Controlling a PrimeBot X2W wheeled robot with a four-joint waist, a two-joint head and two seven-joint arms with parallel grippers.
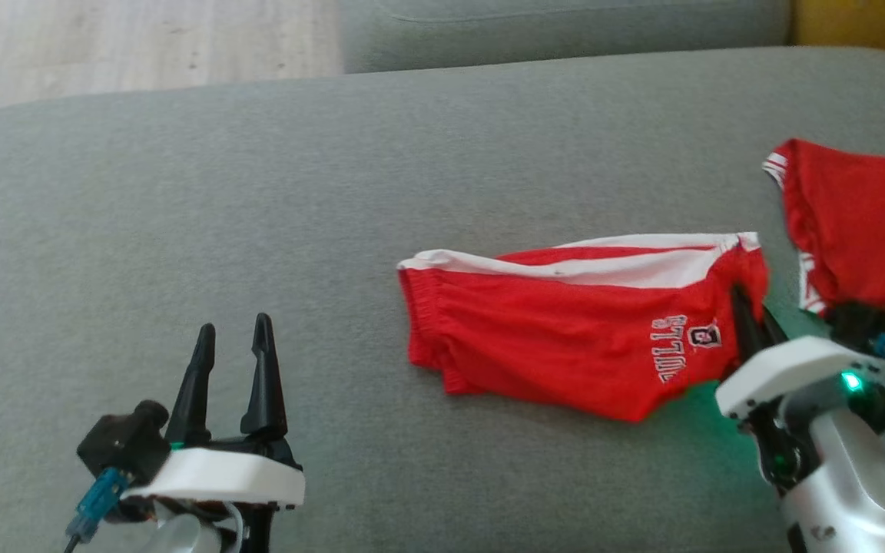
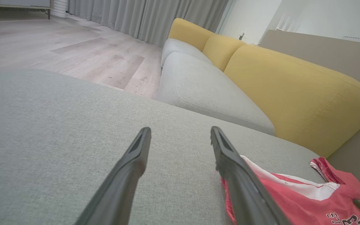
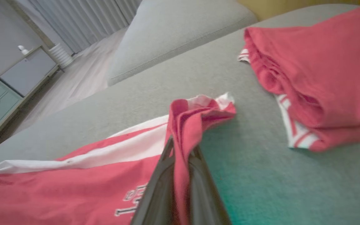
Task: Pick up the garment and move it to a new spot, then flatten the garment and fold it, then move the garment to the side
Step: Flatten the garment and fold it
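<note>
Right hand (image 1: pixel 752 311) is clamped on the right end of the red shorts (image 1: pixel 565 338), with cloth bunched between its fingers. These shorts lie across the grey sofa cushion (image 1: pixel 220 192), white stripe along the far edge. Left hand (image 1: pixel 234 326) hovers with fingers spread, holding nothing, apart from the shorts. Another red garment (image 1: pixel 865 223) lies just beyond the right hand.

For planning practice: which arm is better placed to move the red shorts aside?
Right, probably: the right tool is shut on the shorts; the left tool is open, apart from them.
</note>
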